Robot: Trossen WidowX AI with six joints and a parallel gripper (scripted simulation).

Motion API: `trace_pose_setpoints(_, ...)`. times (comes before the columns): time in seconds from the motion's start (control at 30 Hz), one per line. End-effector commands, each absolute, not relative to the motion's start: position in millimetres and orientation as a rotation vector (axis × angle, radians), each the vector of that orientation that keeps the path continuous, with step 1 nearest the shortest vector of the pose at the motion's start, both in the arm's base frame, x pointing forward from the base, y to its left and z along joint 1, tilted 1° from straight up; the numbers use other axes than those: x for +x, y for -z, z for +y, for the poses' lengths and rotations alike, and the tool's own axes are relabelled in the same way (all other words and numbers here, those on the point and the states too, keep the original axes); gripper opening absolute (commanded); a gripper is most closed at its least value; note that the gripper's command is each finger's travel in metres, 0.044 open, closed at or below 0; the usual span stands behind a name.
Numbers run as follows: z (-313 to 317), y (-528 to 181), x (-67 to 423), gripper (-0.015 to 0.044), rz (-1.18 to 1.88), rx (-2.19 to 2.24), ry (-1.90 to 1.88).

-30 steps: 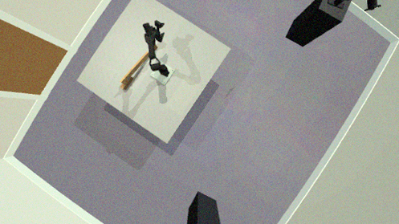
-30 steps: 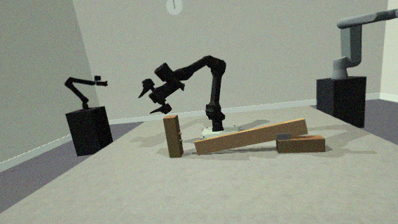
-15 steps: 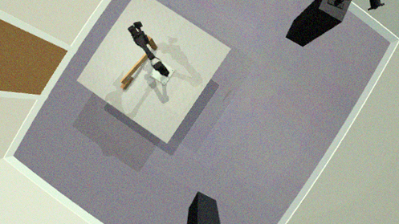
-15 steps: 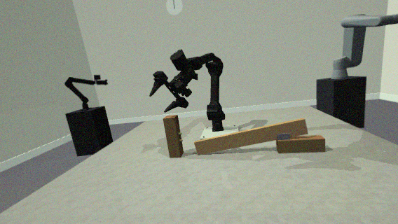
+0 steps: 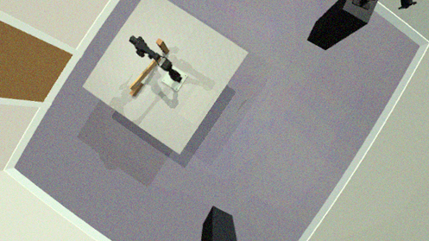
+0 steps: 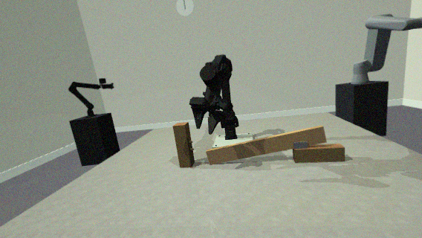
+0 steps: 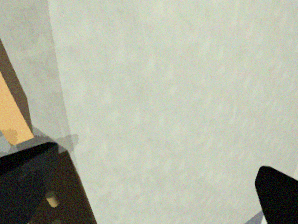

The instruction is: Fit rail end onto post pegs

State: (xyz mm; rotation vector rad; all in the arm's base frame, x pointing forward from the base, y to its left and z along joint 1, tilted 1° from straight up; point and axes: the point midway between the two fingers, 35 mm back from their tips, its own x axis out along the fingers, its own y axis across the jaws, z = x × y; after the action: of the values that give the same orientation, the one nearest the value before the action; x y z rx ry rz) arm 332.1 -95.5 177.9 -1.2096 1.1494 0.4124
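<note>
Overhead, spread fingers hang empty — rail slanted, unlabelled.

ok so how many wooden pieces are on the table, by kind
rail: 1
post: 1
footboard block: 1
pegs on the post: 2
total: 5
</note>
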Motion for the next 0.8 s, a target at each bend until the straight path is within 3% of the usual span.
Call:
trace_pose_setpoints(0.0,-37,-141,318,0.044,1.206,-1.163,-0.801)
trace_pose_setpoints(0.17,4,-123,298,0.044,1.257,-1.093,-1.085)
trace_pose_setpoints(0.77,1,-111,299,0.044,1.257,-1.093,-1.085)
